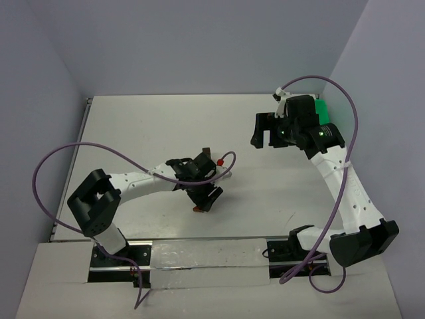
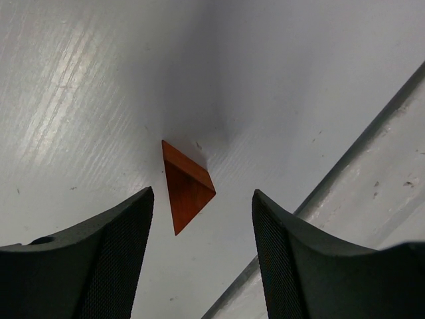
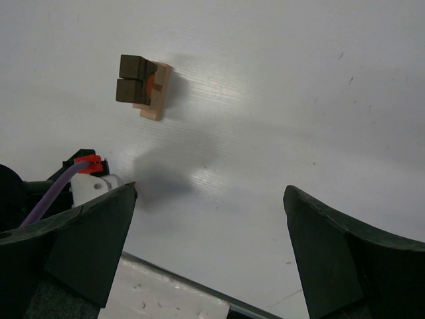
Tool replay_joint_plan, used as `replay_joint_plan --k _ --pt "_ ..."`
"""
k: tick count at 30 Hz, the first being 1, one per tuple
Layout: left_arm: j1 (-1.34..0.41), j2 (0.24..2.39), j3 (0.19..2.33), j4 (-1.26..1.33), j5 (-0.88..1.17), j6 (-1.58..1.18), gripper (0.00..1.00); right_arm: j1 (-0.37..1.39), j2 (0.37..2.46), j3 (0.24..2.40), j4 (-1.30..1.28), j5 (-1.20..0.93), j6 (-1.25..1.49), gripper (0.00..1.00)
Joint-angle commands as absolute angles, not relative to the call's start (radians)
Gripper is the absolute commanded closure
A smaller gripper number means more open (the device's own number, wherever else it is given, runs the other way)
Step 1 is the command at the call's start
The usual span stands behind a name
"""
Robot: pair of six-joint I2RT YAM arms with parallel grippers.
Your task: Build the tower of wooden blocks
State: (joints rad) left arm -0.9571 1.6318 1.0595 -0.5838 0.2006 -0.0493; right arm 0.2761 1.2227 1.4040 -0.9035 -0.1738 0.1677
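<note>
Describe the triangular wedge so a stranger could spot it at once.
On the white table, look toward the near edge, where the left gripper points down with open jaws. Just beneath it lies the wedge: a lone reddish-brown triangular piece, unlike the square tan and dark blocks stacked in the tower.

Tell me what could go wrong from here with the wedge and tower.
1. The wedge lies under the open left gripper; its slanted faces may slip out when it closes.
2. The tower stands close to the purple cable; an arm swing might topple it.
</note>
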Motion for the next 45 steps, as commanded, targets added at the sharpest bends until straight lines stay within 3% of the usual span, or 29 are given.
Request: replay_joint_plan --k 1,9,25,32,36,40,45 --pt "-0.971 1.674 1.108 -0.601 0.181 -0.071 0.33 0.264 1.221 1.419 -0.871 -0.183 0.179 0.00" --pt "-0.979 1.723 1.110 -0.613 0.177 -0.072 0.36 0.259 1.228 1.428 -0.876 -0.190 0.181 0.00" --pt "-0.977 1.771 1.136 -0.618 0.154 -0.088 0.52 0.258 1.235 1.428 -0.873 -0.188 0.190 0.00" --pt "-0.962 1.760 1.137 -0.613 0.149 -0.097 0.71 0.258 1.230 1.421 -0.867 -0.204 0.193 0.00" --pt "-0.950 1.729 1.137 -0.613 0.144 -0.100 0.77 0.258 1.226 1.418 -0.865 -0.216 0.196 0.00" --pt "-0.877 1.626 1.150 -0.629 0.209 -0.100 0.99 0.259 1.215 1.438 -0.855 -0.288 0.201 0.00" --pt "-0.679 1.380 1.143 -0.592 0.367 -0.123 1.00 0.258 1.211 1.484 -0.837 -0.400 0.205 0.00"
